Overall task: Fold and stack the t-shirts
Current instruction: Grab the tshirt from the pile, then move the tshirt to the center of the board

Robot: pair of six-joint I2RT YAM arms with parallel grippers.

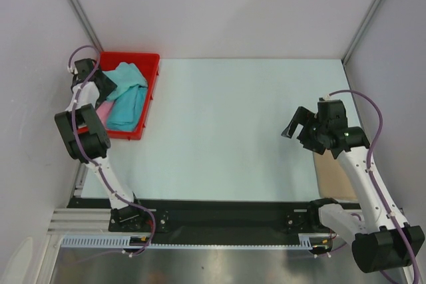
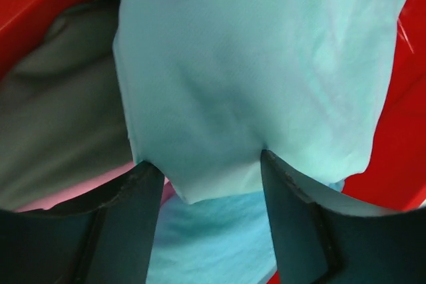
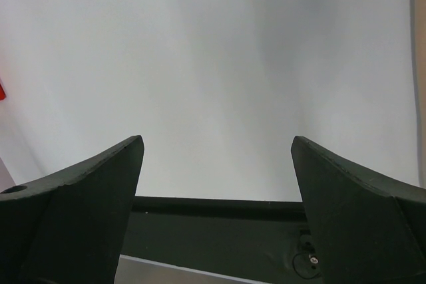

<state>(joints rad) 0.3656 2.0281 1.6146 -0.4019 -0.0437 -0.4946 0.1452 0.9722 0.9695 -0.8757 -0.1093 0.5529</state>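
Note:
The red tray (image 1: 152, 64) at the back left holds the heaped t-shirts. The mint green one (image 1: 126, 74) lies on top, the turquoise one (image 1: 128, 111) is below it, and a pink one (image 1: 104, 112) shows at the tray's left. In the left wrist view the mint green shirt (image 2: 253, 78) fills the frame, over the turquoise (image 2: 219, 244), pink (image 2: 100, 187) and dark grey (image 2: 60, 118) shirts. My left gripper (image 1: 106, 88) (image 2: 210, 164) is down in the tray, with its jaws apart on either side of a mint green fold. My right gripper (image 1: 301, 124) (image 3: 216, 151) is open and empty above the table's right side.
A flat tan piece (image 1: 335, 172) lies at the table's right edge under the right arm; I cannot tell whether it is the tan shirt. The pale table top (image 1: 226, 124) lies between the arms. Grey walls close in the left, back and right.

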